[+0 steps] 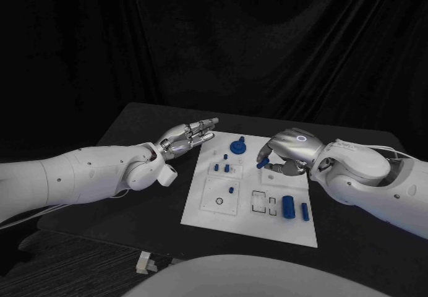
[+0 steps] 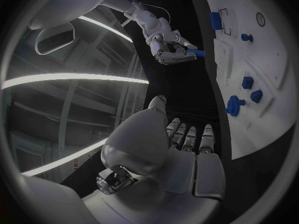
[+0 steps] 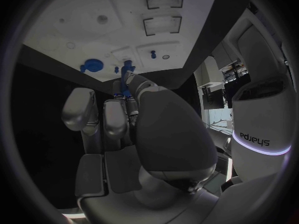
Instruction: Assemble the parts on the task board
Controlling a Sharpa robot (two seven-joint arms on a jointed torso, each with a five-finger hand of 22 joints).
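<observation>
task board (image 1: 254,232): white rectangular plate, flat on the black table's middle
gear part (image 1: 238,146): blue, round — lying flat at the far edge
cylinder part (image 1: 288,206): blue, lying at the near right
peg part (image 1: 261,164): blue — pinched in the right hand (image 1: 292,150) above the board

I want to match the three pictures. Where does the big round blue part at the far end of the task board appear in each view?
Head view: big round blue part, at the task board's far edge.
Left wrist view, on the board near its edge.
Right wrist view, at the board's edge.
Shared landmark: the right hand, which holds a small blue part.
</observation>
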